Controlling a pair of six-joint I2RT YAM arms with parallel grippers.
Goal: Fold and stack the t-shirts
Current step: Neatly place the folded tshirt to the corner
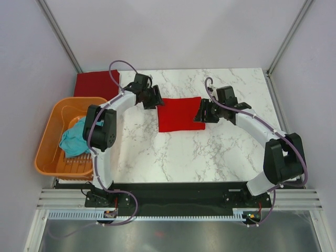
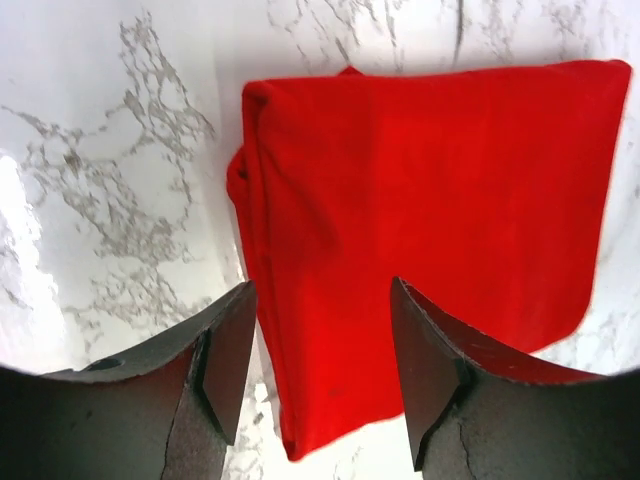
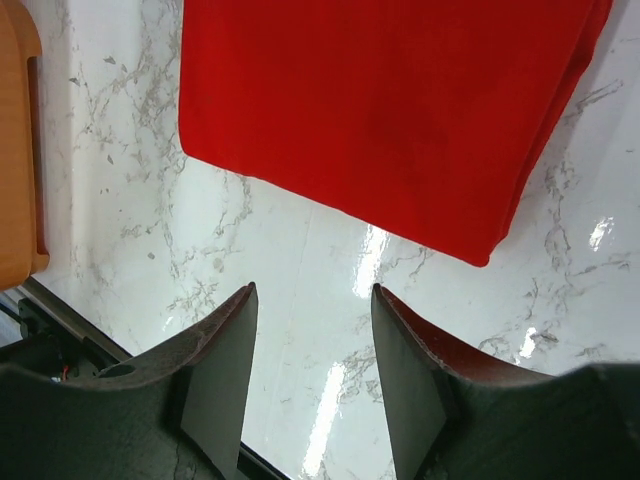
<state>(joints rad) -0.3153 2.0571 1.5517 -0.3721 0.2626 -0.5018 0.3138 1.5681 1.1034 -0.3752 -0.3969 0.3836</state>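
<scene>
- Looking down from the top camera, a bright red t-shirt [image 1: 179, 114] is seen folded into a rectangle and lying flat in the middle of the white marble table [image 1: 220, 152]. The left gripper [image 1: 156, 97] is placed at its left edge and the right gripper [image 1: 201, 112] at its right edge. A maroon t-shirt [image 1: 93, 84] is laid folded at the back left. A teal t-shirt [image 1: 75, 138] is bunched inside an orange basket [image 1: 47, 149] at the table's left side.
- From the left wrist, the fingers [image 2: 228, 350] are shown spread apart over the red shirt's layered folded edge, with nothing clamped.
- From the right wrist, the fingers [image 3: 222, 360] are shown apart above bare marble, just beside the shirt's edge, with nothing held. The basket's rim is glimpsed at the far left.
</scene>
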